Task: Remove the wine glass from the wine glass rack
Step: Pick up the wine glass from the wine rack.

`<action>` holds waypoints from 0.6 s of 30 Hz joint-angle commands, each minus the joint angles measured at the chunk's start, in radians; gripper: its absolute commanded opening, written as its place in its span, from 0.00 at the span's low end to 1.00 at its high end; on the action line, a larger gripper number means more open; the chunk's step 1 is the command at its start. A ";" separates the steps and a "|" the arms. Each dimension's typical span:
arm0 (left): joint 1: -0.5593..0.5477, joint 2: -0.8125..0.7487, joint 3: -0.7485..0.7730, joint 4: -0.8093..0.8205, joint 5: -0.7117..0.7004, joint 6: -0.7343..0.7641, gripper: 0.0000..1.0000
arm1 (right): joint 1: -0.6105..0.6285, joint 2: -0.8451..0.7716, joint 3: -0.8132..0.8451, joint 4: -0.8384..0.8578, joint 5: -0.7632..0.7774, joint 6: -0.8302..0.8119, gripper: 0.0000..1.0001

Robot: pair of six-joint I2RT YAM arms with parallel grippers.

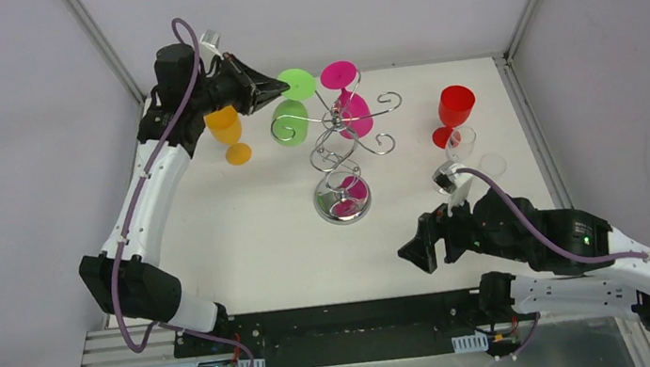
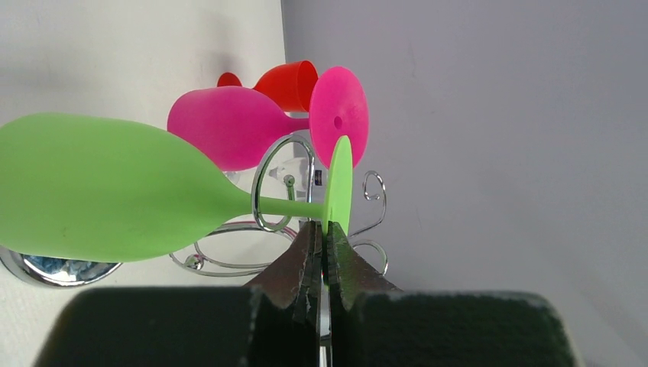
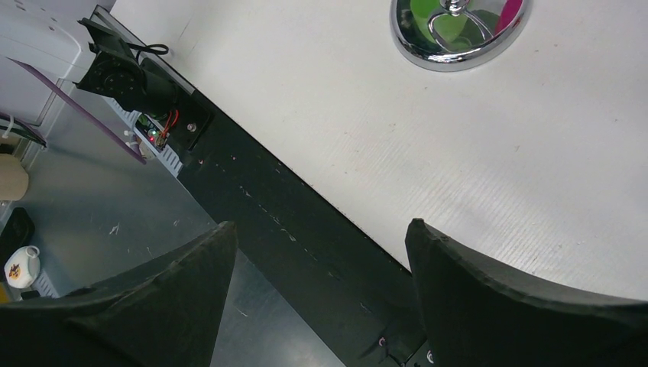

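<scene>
Right pincer (image 1: pixel 414 257): nearest item, at 5 o'clock of the rack and well apart from it, hovering well above the near part of the table (image 1: pixel 242 232); fingers spread wide, holding nothing, idle. Wine glass rack (image 1: pixel 345 131): chrome wire, mid-table, standing on its round base (image 1: pixel 342 200), which mirrors green and pink in the right wrist view; scroll arms curl out at the top. Green wine glass (image 2: pixel 99 191): the task's thing, hanging upside down on the rack's 10 o'clock side, stem lying in a wire scroll, foot uppermost, bowl below. Pink glass (image 1: pixel 351 109): hanging likewise, just beside the green one at its 3 o'clock, the two feet close together. Orange glass (image 1: pixel 225 128): upright on the table at 9 o'clock of the rack, off the wire. Red glass (image 1: pixel 455 107): upright on the table at 3 o'clock of the rack, with a clear glass (image 1: pixel 462 141) just beside it at 6 o'clock, faint and hard to make out. Left pincer (image 2: pixel 327 233): farthest item, reached in from 9 o'clock, fingers pressed together on the thin rim of the green foot. Step in hand, as judged: the grasp is made, the glass not yet lifted free. Next move, as judged: draw the foot and stem out along the scroll's open end, away from the rack's centre, keeping clear of the pink foot and the orange glass; the rim hold is narrow, so the bowl may swing, and a snagged stem could tip the rack.
</scene>
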 commanded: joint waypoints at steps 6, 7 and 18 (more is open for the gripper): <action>0.023 0.026 0.120 -0.043 -0.014 0.069 0.00 | 0.003 0.001 -0.002 0.027 0.028 -0.010 0.85; 0.024 0.036 0.130 -0.046 -0.014 0.071 0.00 | 0.002 0.001 -0.003 0.026 0.029 -0.009 0.85; 0.017 0.133 0.232 -0.050 0.015 0.054 0.00 | 0.003 -0.017 -0.020 0.024 0.046 -0.019 0.85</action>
